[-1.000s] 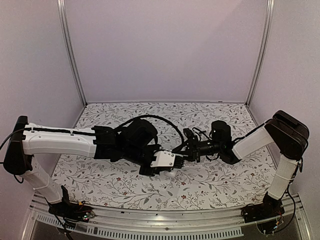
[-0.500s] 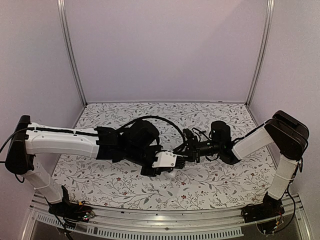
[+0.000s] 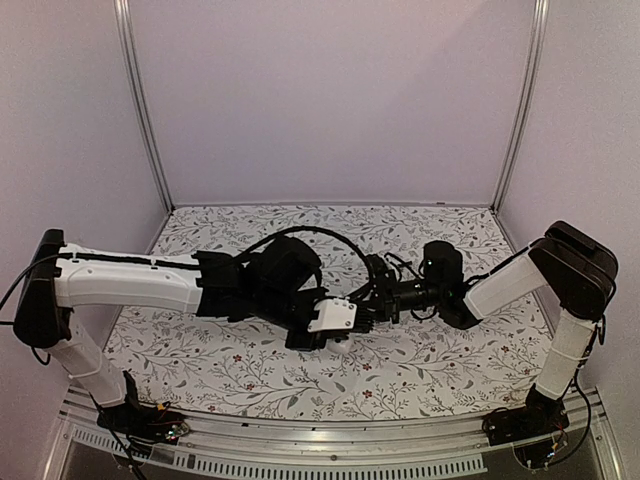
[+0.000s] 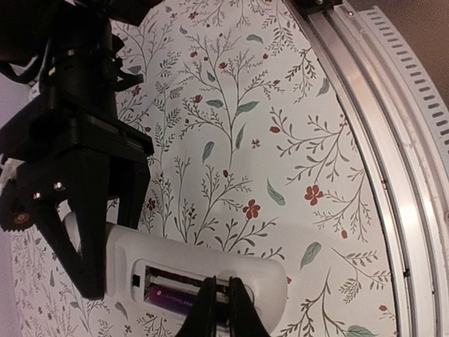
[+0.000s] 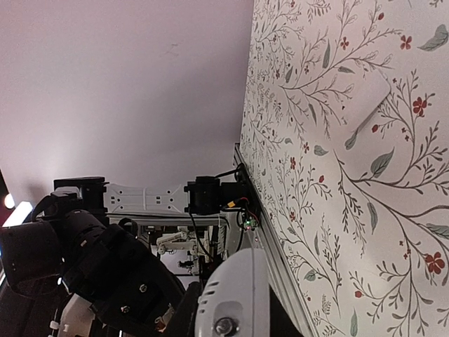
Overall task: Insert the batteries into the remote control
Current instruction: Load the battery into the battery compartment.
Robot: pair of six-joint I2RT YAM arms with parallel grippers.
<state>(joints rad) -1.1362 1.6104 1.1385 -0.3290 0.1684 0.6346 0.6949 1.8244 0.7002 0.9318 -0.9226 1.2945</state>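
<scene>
The white remote control [image 3: 332,316] is held off the table between both arms. My right gripper [image 3: 364,312] is shut on one end of it; its dark fingers [image 4: 91,239] clamp the remote [image 4: 210,260] in the left wrist view, and the remote's rounded end [image 5: 235,295] shows at the bottom of the right wrist view. The battery bay is open, with one purple battery [image 4: 168,300] lying in it. My left gripper [image 4: 221,312] has its jaws nearly together at the bay's near end, with no battery between them.
A small white rectangular cover [image 5: 363,98] lies flat on the flowered tablecloth [image 3: 420,360]. The metal rail [image 4: 393,140] runs along the table's near edge. The left arm's body [image 5: 84,267] is close beside the remote.
The left arm has shifted slightly right and the remote has tipped a little. My right gripper keeps its hold.
</scene>
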